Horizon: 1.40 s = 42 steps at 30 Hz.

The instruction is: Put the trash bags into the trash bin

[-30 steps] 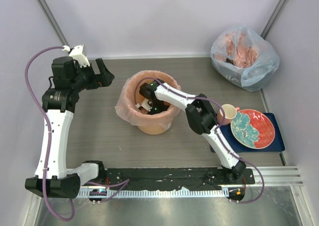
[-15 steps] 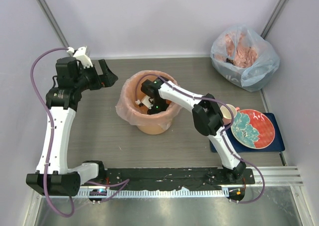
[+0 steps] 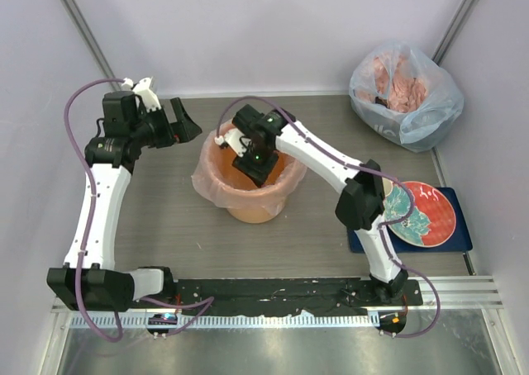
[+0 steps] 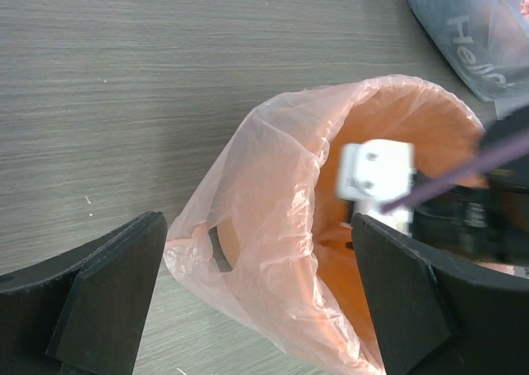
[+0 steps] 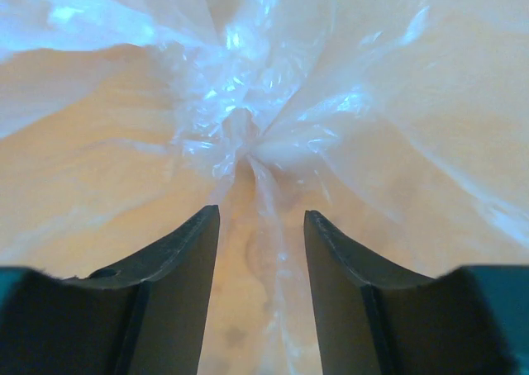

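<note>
Trash bag (image 3: 208, 182) over bin (image 3: 258, 212) rim, right pincer (image 3: 257, 168) parted below mouth

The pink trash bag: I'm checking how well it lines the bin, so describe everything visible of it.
Thin, crinkly, translucent pale-pink film, the trash bag lines the orange trash bin: its mouth is folded over the rim and hangs as a loose skirt outside, fuller on the left. Inside, it gathers to a puckered bottom seam. The right gripper hangs open inside, pointed at that seam.

white arm links (image 3: 97, 214), black joints (image 3: 361, 206), purple cables (image 3: 69, 115), black wedge-shaped fingers (image 4: 91, 301)
</note>
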Tool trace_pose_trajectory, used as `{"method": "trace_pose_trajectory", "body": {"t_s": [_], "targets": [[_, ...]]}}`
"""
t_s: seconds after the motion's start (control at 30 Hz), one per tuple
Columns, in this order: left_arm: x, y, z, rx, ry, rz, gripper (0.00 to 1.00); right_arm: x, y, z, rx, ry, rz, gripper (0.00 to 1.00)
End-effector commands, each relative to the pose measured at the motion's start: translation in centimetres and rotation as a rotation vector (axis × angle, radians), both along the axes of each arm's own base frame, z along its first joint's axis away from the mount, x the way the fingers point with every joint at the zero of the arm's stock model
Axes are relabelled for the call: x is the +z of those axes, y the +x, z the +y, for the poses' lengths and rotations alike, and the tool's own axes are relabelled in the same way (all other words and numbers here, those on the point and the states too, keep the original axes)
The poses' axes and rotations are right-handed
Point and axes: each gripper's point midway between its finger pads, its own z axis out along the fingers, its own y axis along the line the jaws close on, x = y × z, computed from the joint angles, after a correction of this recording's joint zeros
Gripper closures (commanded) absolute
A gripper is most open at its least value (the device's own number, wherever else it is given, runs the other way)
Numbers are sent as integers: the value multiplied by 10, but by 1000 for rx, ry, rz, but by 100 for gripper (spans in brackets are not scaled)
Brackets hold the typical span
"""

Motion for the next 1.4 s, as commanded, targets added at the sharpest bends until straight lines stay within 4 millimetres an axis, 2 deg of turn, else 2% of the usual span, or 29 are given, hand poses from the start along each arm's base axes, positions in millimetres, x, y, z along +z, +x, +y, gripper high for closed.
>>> {"method": "trace_pose_trajectory", "body": {"t_s": [0.0, 0.03, 0.1, 0.13, 0.17, 0.23, 0.3, 0.33, 0.4, 0.43, 0.5, 0.53, 0.57, 0.6, 0.63, 0.7, 0.73, 0.77, 0.8, 0.83, 0.87, 0.9, 0.93, 1.0, 1.03, 1.13, 1.17, 1.2, 1.37], "targets": [[27, 11, -8, -60, -25, -66, 0, 112, 11, 27, 11, 321, -210, 46], [37, 12, -10, -81, -25, -83, 0, 120, 13, 28, 6, 345, -228, 45], [33, 16, -12, -114, -12, -50, 0, 143, 20, 25, -10, 405, -276, 39], [46, 18, -12, -121, 2, -79, 0, 151, 24, 23, -25, 426, -294, 37], [48, 20, -12, -139, 25, -88, 0, 159, 28, 21, -49, 452, -305, 35], [54, 26, -11, -155, 48, -83, 0, 188, 44, 11, -101, 537, -355, 30], [51, 27, -9, -172, 73, -53, 0, 212, 59, 6, -164, 620, -403, 26], [54, 36, -9, -175, 79, -47, 0, 231, 68, -9, -205, 659, -443, 19], [49, 36, -4, -172, 110, 10, 0, 258, 83, -22, -270, 739, -512, 13], [56, 44, -3, -164, 120, 4, 0, 270, 83, -34, -299, 758, -547, 8], [57, 45, 4, -147, 155, 22, 0, 289, 97, -60, -374, 786, -637, 6], [64, 47, 6, -143, 163, 5, 0, 278, 101, -70, -411, 760, -644, 6], [66, 50, 10, -117, 179, -5, 0, 292, 101, -94, -464, 763, -701, 5], [67, 52, 12, -99, 187, -14, 0, 294, 103, -104, -502, 772, -713, 4], [64, 53, 14, -84, 186, -6, 0, 281, 102, -115, -540, 754, -700, 3], [69, 49, 16, -74, 193, -37, 0, 286, 98, -144, -620, 759, -727, 3], [57, 47, 16, -87, 198, -9, 0, 266, 98, -152, -660, 730, -698, 3], [52, 44, 15, -94, 196, 2, 0, 260, 96, -161, -685, 715, -702, 3], [51, 37, 14, -95, 191, 8, 0, 264, 93, -178, -743, 724, -729, 3], [37, 33, 14, -96, 185, 52, 0, 239, 90, -185, -789, 692, -687, 3], [32, 28, 13, -90, 172, 70, 0, 233, 87, -193, -816, 687, -685, 4], [23, 21, 14, -84, 169, 97, 0, 236, 79, -203, -839, 704, -699, 4], [20, 17, 15, -73, 168, 103, 0, 215, 73, -207, -855, 679, -672, 4], [13, 11, 16, -59, 165, 110, 0, 208, 67, -213, -880, 704, -683, 4], [6, 2, 18, -48, 166, 125, 0, 197, 57, -217, -893, 701, -675, 4], [-6, -15, 19, -38, 160, 155, 0, 183, 42, -220, -913, 718, -652, 4], [-8, -18, 20, -28, 165, 152, 0, 182, 39, -222, -914, 720, -658, 4], [-19, -23, 21, -27, 163, 181, 0, 181, 35, -222, -907, 721, -664, 4], [-25, -41, 22, -2, 154, 180, 0, 186, 17, -232, -892, 732, -712, 4]]}}
